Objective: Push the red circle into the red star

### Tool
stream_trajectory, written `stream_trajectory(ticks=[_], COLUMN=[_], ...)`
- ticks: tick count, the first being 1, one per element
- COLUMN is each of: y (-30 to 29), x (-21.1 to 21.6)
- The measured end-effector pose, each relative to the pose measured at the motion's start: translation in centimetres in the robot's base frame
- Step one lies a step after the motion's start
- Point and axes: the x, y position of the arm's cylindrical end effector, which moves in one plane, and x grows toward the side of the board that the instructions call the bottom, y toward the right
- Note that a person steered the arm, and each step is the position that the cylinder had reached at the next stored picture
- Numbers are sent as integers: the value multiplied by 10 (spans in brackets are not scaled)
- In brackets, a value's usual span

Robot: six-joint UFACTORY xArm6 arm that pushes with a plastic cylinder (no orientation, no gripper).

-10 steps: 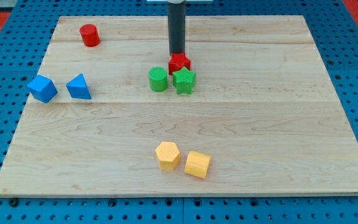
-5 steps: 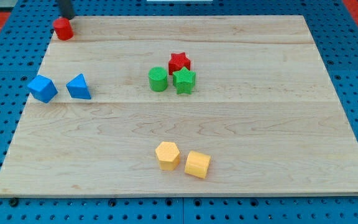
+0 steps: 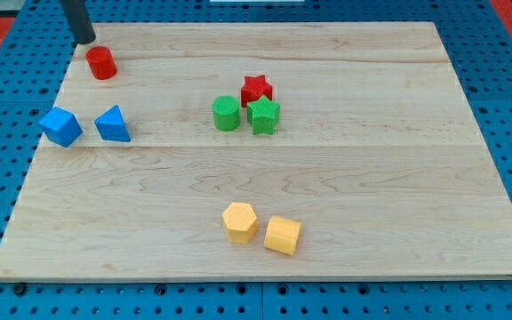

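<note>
Tip (image 3: 84, 40): bare rod, nothing to clamp; touching no block, at board's top-left corner.
Red circle (image 3: 101, 63): just below-right of tip, apart.
Red star (image 3: 256, 88): far right of tip, beside green blocks.
Handling: likely light, rigid, slippery; may roll off-line.
Contact: circle's left face, centred.

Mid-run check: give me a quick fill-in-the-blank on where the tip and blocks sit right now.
1. My tip is at the view's upper ____ of the red circle.
2. The red star sits just above the green ____.
3. The green cylinder lies to the view's ____ of that green block.
4. Near the board's bottom edge lie two ____ blocks.

Missing words: left; star; left; yellow
</note>
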Motion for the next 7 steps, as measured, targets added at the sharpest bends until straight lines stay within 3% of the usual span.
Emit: stream_trajectory(ticks=[1, 2, 3, 4, 5, 6, 7], y=[94, 86, 30, 28, 29, 95, 129], x=[41, 20, -16, 24, 32, 82, 100])
